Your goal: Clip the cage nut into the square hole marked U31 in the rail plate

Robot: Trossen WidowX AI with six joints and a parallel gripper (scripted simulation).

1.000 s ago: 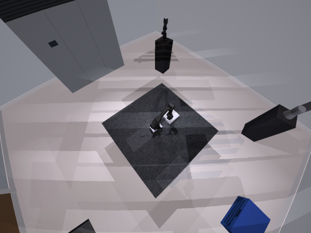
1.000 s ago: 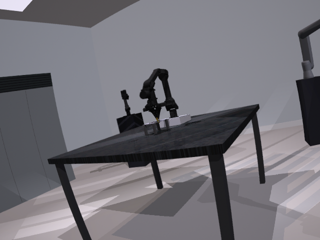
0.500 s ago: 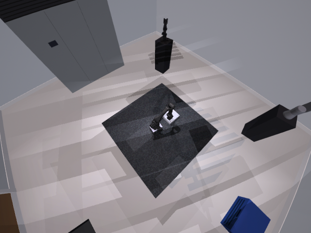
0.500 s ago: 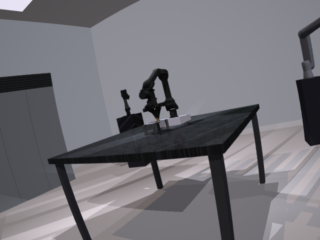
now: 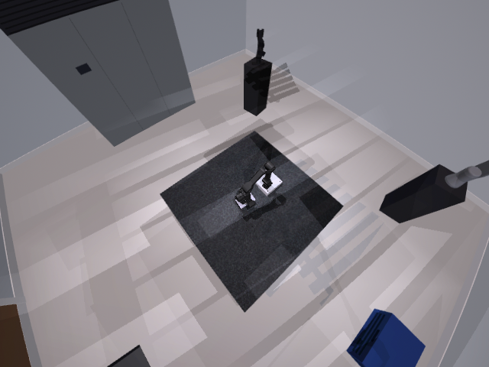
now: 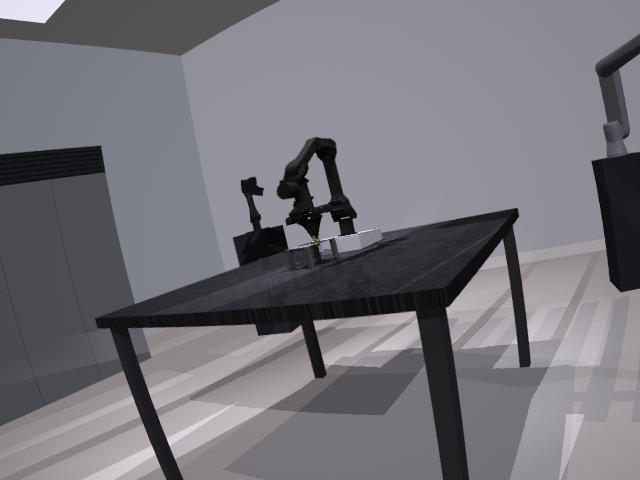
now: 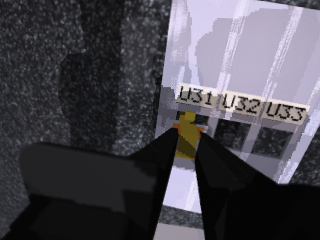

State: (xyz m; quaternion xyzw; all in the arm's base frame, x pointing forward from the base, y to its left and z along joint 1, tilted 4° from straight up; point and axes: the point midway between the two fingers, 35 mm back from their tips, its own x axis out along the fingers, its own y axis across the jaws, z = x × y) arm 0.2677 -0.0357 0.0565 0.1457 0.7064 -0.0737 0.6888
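Gripping yellow cage nut (image 6: 315, 240) (image 7: 188, 140), claw (image 5: 245, 199) (image 6: 314, 237) (image 7: 186, 137) nearly shut, apparently above U31

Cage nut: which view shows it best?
The wrist view: the yellow cage nut appears large there, between the fingers of the gripper, by the U31 label. The exterior view shows only a tiny yellow speck under the gripper; in the top view I cannot make it out.

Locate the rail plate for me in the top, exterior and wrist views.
Top: the rail plate is near the centre, partly under the gripper.
Exterior: just above centre, a thin pale strip on short legs.
Wrist: right of centre, running up to the top edge.
Shared landmark: the gripper, over the plate in every view.
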